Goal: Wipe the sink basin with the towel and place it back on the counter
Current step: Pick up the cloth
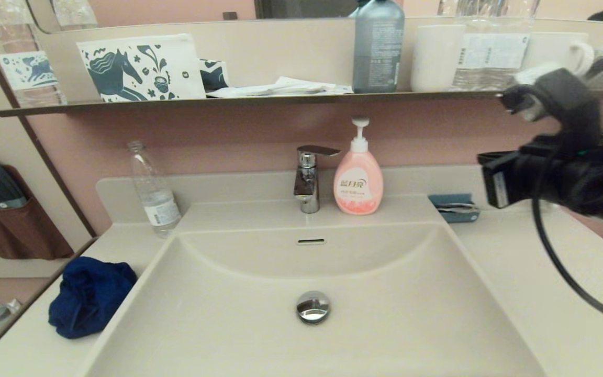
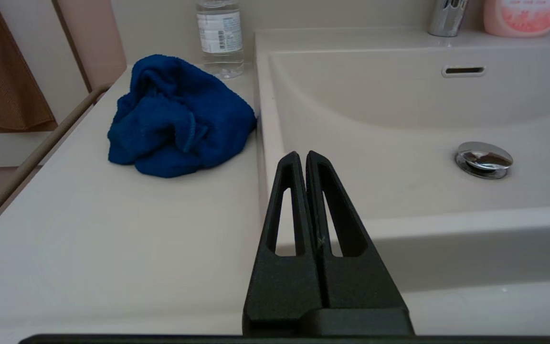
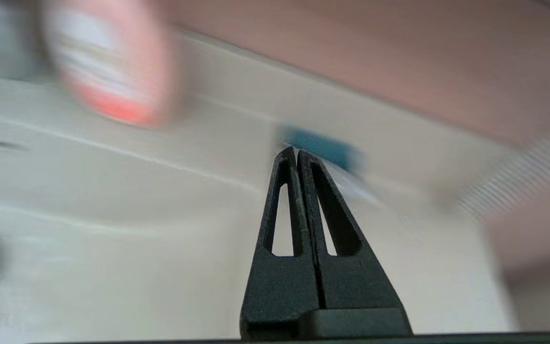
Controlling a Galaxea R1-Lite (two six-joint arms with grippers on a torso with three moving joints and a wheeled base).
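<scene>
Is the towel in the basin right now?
No, the towel lies bunched on the counter beside the basin, untouched by either gripper.

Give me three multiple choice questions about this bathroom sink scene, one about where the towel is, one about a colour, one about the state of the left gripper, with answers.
1. Where does the towel lie?
A. in the sink basin
B. on the counter at the robot's left of the basin
C. on the dark shelf

2. What colour is the soap bottle beside the faucet?
A. pink
B. green
C. black

3. How is the left gripper?
A. shut on the towel
B. wide open
C. shut and empty

Answers:
1. B: the towel sits crumpled on the counter, outside the sink basin.
2. A: the soap bottle next to the faucet is pink with a white pump.
3. C: the left gripper has its fingers pressed together, apart from the towel.
</scene>
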